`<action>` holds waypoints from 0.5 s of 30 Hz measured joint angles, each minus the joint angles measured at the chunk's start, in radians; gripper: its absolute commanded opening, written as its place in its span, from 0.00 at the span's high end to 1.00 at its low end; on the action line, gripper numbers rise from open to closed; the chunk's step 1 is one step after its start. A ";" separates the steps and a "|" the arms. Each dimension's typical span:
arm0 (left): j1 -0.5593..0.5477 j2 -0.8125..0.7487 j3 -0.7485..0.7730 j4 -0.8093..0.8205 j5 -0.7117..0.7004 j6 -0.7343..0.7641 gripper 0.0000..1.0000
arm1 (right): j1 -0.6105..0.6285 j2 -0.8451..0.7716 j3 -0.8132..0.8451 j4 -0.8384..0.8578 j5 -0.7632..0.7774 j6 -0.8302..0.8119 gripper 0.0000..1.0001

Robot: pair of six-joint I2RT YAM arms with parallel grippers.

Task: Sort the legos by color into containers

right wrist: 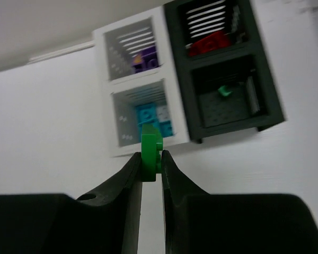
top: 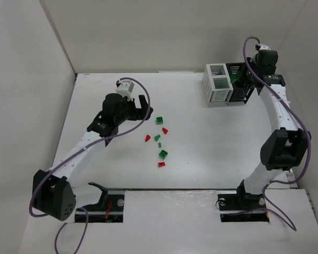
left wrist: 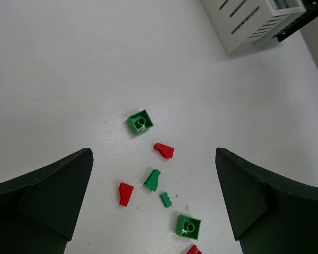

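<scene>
Several red and green legos lie loose mid-table: green squares (top: pixel 159 120) (top: pixel 162 154), red pieces (top: pixel 147 138) (top: pixel 165 130) (top: pixel 161 164). My left gripper (top: pixel 140 108) is open and empty, hovering just left of them. In the left wrist view its gripper (left wrist: pixel 153 159) frames a green square (left wrist: pixel 140 122), a red piece (left wrist: pixel 164 151) and a green wedge (left wrist: pixel 152 180). My right gripper (right wrist: pixel 151 159) is shut on a green lego (right wrist: pixel 150 151), held above the black container (right wrist: pixel 267 100). The white one holds purple (right wrist: pixel 146 58) and teal (right wrist: pixel 153 114) legos, the black one red (right wrist: pixel 209 43) and green (right wrist: pixel 225 91).
The joined white (top: pixel 218 83) and black (top: pixel 239 84) containers stand at the far right, with my right gripper (top: pixel 244 78) over the black one. White walls enclose the table on the left, back and right. The containers' corner shows in the left wrist view (left wrist: pixel 254 21).
</scene>
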 measured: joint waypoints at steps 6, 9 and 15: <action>0.085 0.137 -0.002 -0.055 0.049 -0.111 0.00 | 0.006 0.031 0.107 -0.036 0.306 -0.062 1.00; 0.086 0.177 -0.002 -0.077 0.064 -0.132 0.00 | 0.003 0.093 0.174 -0.036 0.375 -0.083 1.00; 0.084 0.188 -0.002 -0.095 0.067 -0.142 0.00 | -0.011 0.257 0.268 -0.049 0.402 -0.108 1.00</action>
